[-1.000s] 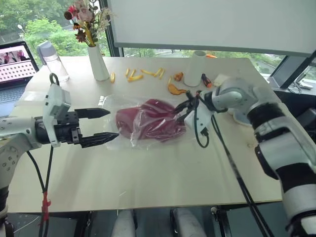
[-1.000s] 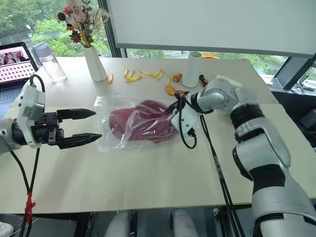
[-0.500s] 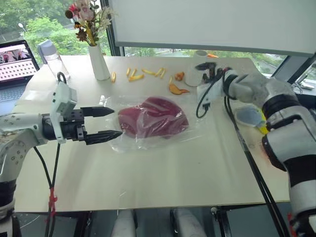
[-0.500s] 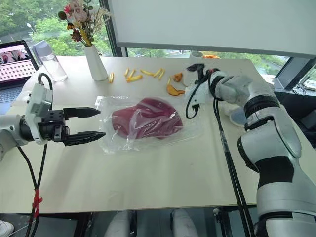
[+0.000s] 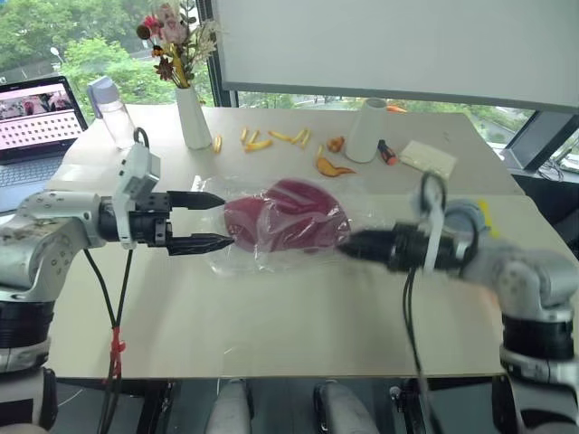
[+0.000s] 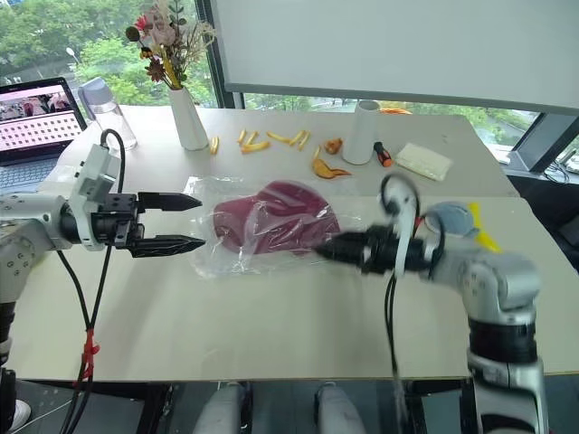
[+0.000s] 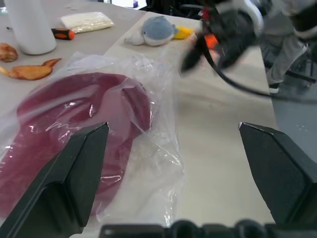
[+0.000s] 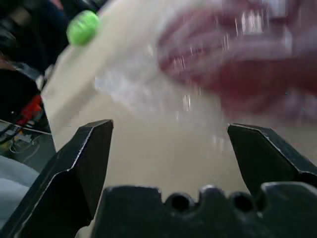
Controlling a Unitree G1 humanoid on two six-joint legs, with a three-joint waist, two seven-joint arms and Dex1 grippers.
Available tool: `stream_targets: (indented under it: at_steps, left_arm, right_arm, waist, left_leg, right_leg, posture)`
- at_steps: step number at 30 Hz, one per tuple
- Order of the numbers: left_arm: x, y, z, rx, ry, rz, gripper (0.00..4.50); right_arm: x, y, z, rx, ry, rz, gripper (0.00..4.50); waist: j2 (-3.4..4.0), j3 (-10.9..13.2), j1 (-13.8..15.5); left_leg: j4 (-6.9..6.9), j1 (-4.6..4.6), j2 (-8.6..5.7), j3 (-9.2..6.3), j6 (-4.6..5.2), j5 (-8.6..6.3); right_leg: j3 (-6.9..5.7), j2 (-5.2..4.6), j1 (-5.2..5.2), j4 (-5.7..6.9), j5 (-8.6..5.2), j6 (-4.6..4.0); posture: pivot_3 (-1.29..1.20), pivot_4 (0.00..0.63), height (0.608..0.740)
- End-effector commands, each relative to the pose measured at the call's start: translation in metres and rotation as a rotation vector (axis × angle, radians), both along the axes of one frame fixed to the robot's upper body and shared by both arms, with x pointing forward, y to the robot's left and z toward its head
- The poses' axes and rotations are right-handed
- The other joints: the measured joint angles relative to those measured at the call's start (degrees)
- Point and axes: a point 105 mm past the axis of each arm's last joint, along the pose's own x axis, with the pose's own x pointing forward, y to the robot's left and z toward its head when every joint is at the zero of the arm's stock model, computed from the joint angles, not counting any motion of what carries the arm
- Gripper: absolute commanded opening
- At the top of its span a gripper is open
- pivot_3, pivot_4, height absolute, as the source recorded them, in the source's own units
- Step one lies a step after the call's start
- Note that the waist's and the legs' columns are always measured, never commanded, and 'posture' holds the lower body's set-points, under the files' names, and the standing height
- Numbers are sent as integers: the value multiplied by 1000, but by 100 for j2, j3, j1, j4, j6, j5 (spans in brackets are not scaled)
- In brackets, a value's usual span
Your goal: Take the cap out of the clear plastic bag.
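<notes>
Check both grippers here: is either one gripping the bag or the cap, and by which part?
Nothing is held. The left gripper is open beside one end of the clear plastic bag; the right gripper is open at the other. The cap lies inside the bag.

blurred: right hand [image 5: 348, 244], fingertips unclear | cap [image 6: 271, 226]: front mark hidden under clear plastic bag [image 6: 204, 262]
</notes>
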Motion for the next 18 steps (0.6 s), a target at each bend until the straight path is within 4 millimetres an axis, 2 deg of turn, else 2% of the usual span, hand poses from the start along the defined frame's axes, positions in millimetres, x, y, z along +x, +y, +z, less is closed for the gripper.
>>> stream_targets:
  at_steps: [1, 9, 13, 18]
  left_arm:
    - [12, -4, 11, 3, -63, -1, 4500]
    - [17, -12, 10, 29, -67, -36, 4500]
    - [17, -9, 13, 33, -71, -23, 4500]
    - [12, -5, 12, 39, -65, -1, 4500]
  right_arm:
    - [-18, -5, -10, 130, 152, -17, 4402]
    - [23, 18, -55, 134, 407, -205, 4402]
    - [38, 22, -58, 186, 464, -287, 4402]
    - [70, 37, -54, 297, 466, -417, 4402]
  waist:
    - [-12, -8, 24]
    - [-14, -10, -75]
    - [-14, -10, -97]
    - [-12, -12, -176]
  left_leg:
    - [1, 1, 0, -2, 0, 0]
    - [-3, -6, 1, -3, 3, 1]
    - [-10, -10, 1, -9, 4, 1]
    - [-6, -1, 1, -10, 4, 1]
  right_leg:
    - [0, 1, 6, -2, 2, 3]
    - [2, 6, 1, -8, 21, 40]
    - [-2, 8, 0, -8, 20, 40]
    - [-1, 8, 5, -8, 24, 48]
  posture:
    - [0, 150, 730]
    - [0, 150, 730]
    - [0, 150, 730]
    - [0, 150, 730]
